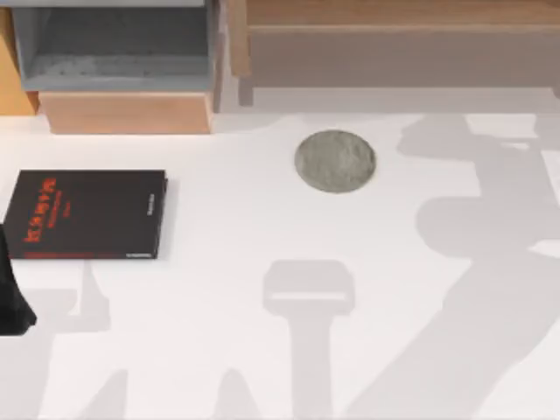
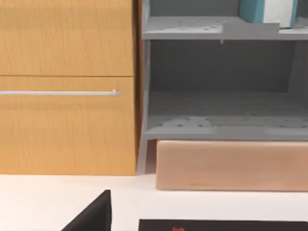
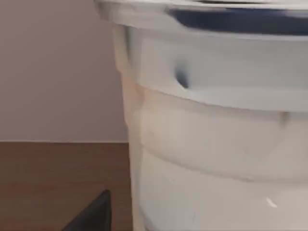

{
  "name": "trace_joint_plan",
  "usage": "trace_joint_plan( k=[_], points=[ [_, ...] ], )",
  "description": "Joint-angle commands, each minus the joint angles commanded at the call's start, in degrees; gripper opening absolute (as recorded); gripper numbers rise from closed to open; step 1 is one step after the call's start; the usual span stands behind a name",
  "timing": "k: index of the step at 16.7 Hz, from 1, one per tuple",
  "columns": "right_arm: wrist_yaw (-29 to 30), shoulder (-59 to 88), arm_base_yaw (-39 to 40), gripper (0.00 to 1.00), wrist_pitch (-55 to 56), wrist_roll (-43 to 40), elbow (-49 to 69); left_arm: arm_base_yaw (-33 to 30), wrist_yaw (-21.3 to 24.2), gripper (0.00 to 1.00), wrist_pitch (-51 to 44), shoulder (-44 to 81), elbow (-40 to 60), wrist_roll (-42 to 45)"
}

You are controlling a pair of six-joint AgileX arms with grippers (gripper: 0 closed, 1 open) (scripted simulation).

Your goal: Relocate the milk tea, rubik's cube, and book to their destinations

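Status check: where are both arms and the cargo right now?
Left arm parked at table's left edge beside black book. Right wrist camera close on the milk tea. Teal book on grey shelf. Round grey coaster bare.

One black book with red lettering (image 1: 87,214), one round grey coaster (image 1: 336,161), one teal-blue book (image 2: 267,10) on a grey shelf (image 2: 211,28), one milk tea (image 3: 216,134), one white counter (image 1: 262,350)
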Motion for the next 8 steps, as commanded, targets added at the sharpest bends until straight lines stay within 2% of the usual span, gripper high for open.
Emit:
trace_joint_plan(
  k=[4, 8],
  points=[
    [1.18, 4.72, 1.12, 1.00, -2.65, -0.04, 7.42, 0.00, 0.00, 1.00, 0.00, 0.00, 0.00, 0.00],
    [1.26, 5.05, 1.19, 1.00, -2.85, -0.04, 7.88, 0.00, 0.00, 1.00, 0.00, 0.00, 0.00, 0.00]
  ],
)
